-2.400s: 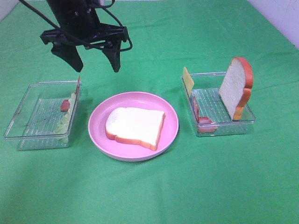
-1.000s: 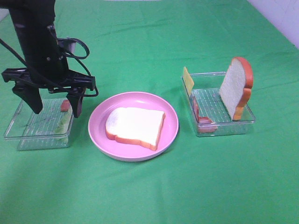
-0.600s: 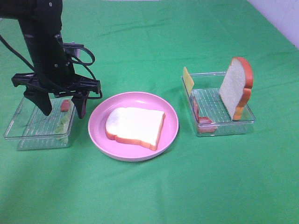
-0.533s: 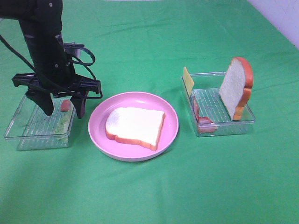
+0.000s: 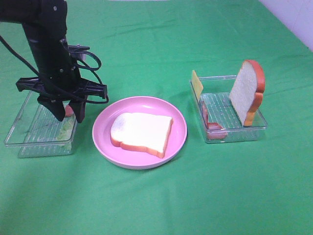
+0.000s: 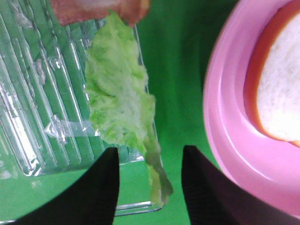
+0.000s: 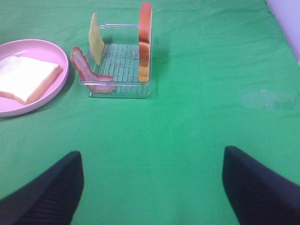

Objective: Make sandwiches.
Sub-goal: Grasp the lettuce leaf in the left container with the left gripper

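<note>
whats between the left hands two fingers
The lower end of the lettuce leaf, by the clear tray's corner; the left wrist view shows it.

Evenly lit green cloth (image 5: 220, 196) fills the view, a pale wall (image 5: 298, 14) at one corner.

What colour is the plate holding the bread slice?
Pink. The plate shows best in the exterior high view.

No readable text, labels, brands, numbers or signs in any view, plain unmarked surfaces on the pink plate (image 5: 103, 143), clear trays (image 5: 234, 135), bread slice (image 5: 142, 131), green cloth (image 5: 205, 196)
</note>
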{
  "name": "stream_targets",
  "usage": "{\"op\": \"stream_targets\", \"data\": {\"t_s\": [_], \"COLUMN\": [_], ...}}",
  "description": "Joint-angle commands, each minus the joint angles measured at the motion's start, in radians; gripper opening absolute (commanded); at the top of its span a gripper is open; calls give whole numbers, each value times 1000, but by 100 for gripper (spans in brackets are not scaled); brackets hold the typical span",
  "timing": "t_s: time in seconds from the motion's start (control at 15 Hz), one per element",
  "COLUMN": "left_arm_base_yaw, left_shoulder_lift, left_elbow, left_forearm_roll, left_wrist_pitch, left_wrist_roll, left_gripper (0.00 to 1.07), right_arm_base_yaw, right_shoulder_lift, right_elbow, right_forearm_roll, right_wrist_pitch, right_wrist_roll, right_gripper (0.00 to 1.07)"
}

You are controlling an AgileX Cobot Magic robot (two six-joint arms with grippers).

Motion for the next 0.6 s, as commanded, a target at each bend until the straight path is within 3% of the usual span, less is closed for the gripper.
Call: {"op": "stream_targets", "data": {"t_s": [0.07, 0.4, 0.6], "left_arm_base_yaw": [-5, -5, -5], "left_shoulder_lift": [3, 3, -14], "left_elbow": [7, 7, 7], "left_forearm_roll": [7, 7, 6], "left_wrist_pitch": [-18, -15, 3], "left_wrist_roll": [-5, -5, -4], "left_gripper": [26, 1, 0], "right_arm_base_yaw": [-6, -6, -6], "right_shoulder_lift": [-4, -4, -4], "right_elbow": [2, 2, 2], "right_forearm_roll": [0, 0, 0], "right_wrist_pitch": [-11, -11, -11], "right_wrist_roll": [-11, -11, -11], "right_gripper": [77, 77, 77]}}
